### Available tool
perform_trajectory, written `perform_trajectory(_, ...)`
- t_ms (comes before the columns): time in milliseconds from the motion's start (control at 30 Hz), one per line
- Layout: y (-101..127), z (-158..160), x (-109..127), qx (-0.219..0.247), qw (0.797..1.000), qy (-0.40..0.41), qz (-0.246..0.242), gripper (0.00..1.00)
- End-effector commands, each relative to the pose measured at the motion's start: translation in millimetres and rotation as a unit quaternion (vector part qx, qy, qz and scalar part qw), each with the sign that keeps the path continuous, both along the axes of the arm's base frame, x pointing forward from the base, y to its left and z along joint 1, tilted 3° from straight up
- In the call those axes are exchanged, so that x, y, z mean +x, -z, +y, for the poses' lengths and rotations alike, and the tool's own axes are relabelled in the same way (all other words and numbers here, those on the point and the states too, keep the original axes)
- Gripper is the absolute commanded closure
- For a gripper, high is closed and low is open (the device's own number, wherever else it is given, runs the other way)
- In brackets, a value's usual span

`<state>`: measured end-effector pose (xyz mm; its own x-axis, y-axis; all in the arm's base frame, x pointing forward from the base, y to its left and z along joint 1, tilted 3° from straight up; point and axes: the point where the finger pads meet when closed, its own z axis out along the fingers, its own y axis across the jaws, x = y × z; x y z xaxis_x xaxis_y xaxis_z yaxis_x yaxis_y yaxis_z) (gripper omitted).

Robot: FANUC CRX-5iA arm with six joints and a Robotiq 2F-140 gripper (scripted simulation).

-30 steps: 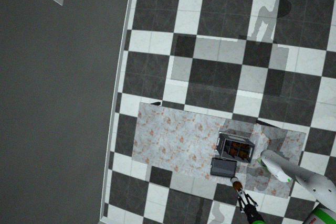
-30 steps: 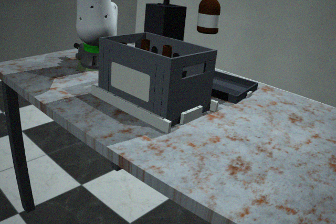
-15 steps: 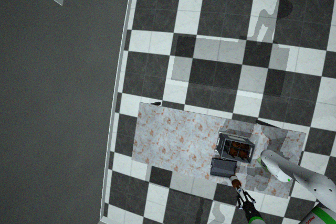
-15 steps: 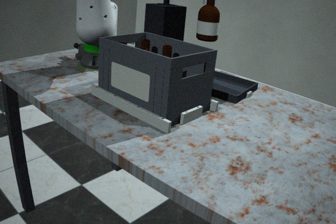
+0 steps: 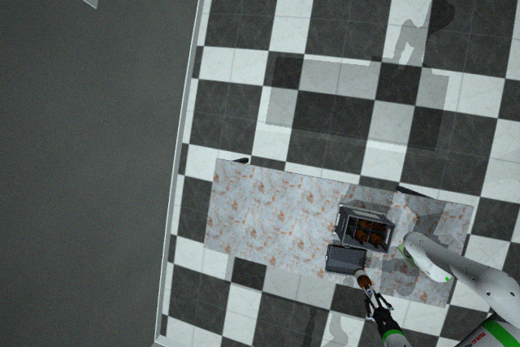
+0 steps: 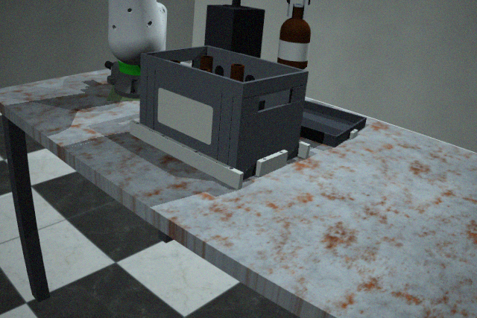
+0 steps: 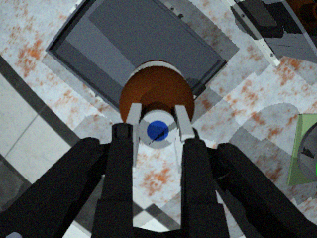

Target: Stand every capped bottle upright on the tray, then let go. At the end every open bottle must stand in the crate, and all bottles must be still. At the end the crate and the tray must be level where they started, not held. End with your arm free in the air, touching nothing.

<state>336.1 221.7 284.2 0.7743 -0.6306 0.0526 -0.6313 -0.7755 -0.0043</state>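
Observation:
A brown capped bottle (image 5: 363,279) (image 6: 294,35) (image 7: 158,89) with a white label hangs upright or nearly so in the air. My gripper (image 5: 368,291) (image 6: 298,3) (image 7: 158,119) is shut on its neck; the blue-centred cap shows between the fingers in the wrist view. The bottle is beside the tray's near right corner in the top view. The grey tray (image 5: 346,260) (image 6: 333,118) (image 7: 144,37) lies on the table with no bottle on it. The dark grey crate (image 5: 343,227) (image 6: 269,129) holds several brown bottles (image 5: 377,239) (image 6: 237,71); their lower parts are hidden in the exterior view.
Pale stop strips (image 6: 188,154) stand around the crate's base and by the tray. The crate's high walls rise right beside the tray. The arm's base (image 6: 127,80) stands on a green plate (image 5: 405,253) (image 7: 299,149) beyond the crate. A dark box-shaped stand (image 6: 235,30) is behind.

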Motion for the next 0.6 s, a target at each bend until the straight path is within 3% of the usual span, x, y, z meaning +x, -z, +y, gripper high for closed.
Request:
perform_trajectory(0, 2.8, -0.3, 0.5, 0.0, 1.0, 0.0, 0.0, 1.0)
perform_trajectory(567, 30.8, -2.3, 3.2, 0.0, 1.0, 0.0, 0.0, 1.0)
